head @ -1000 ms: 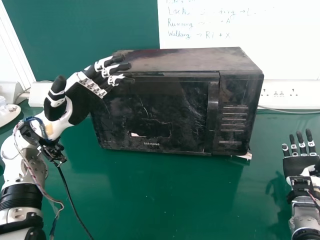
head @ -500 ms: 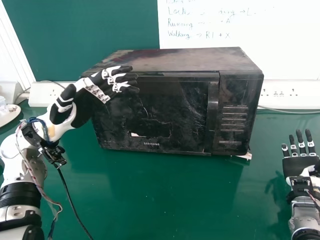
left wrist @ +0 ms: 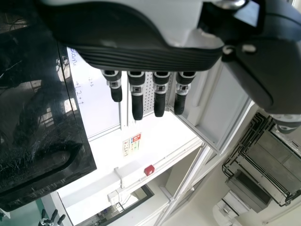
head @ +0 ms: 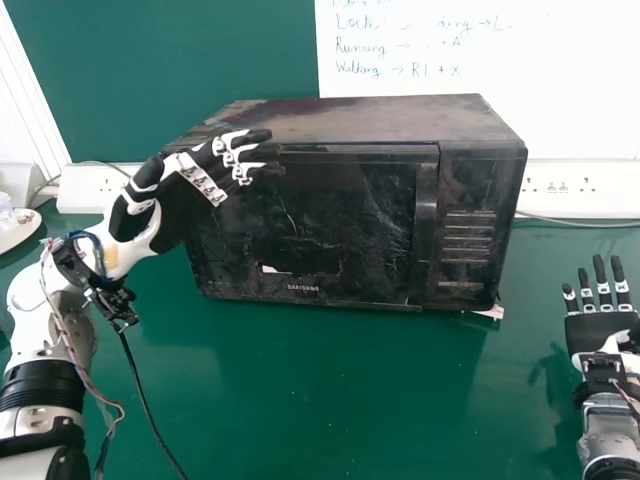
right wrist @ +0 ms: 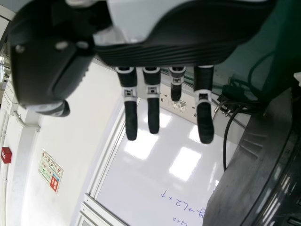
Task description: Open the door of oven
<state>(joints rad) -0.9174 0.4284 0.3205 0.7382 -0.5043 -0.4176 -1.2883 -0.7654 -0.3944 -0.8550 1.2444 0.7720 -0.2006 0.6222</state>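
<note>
Oven (head: 370, 120) sits on green bench (head: 320, 400), just above centre of head view, front turned to the robot. Door (head: 320, 225) is shut; upright handle (head: 425, 225) is found at the door's 3 o'clock, beside control panel (head: 470, 215).

Left hand (head: 182, 205) is raised at the oven's 10 o'clock, in front of the door's upper corner. Its fingers (left wrist: 137, 101) are held straight, nothing gripped; contact with the oven can't be told. Right hand (head: 600, 330) is placed at the oven's 4 o'clock, apart from it, fingers (right wrist: 131, 120) extended, nothing gripped either.

Step in hand, as judged: hands being set up for the pull, handle not held by either. Hinge is presumed at the door's 9 o'clock, so the left hand should be shifted off the door face and braced flat on the oven's top or its 9 o'clock side; left where it is, the swing could be blocked. Handle is best taken by the right hand, being nearer: fingers brought in level at mid-height, curled well behind the bar, not just tipped against it. Pull should be started straight toward 6 o'clock, firm but slow, then curved round toward 9 o'clock as the door gives. If the pull is jerked, the whole oven may be dragged along the bench or the grip lost.
</note>
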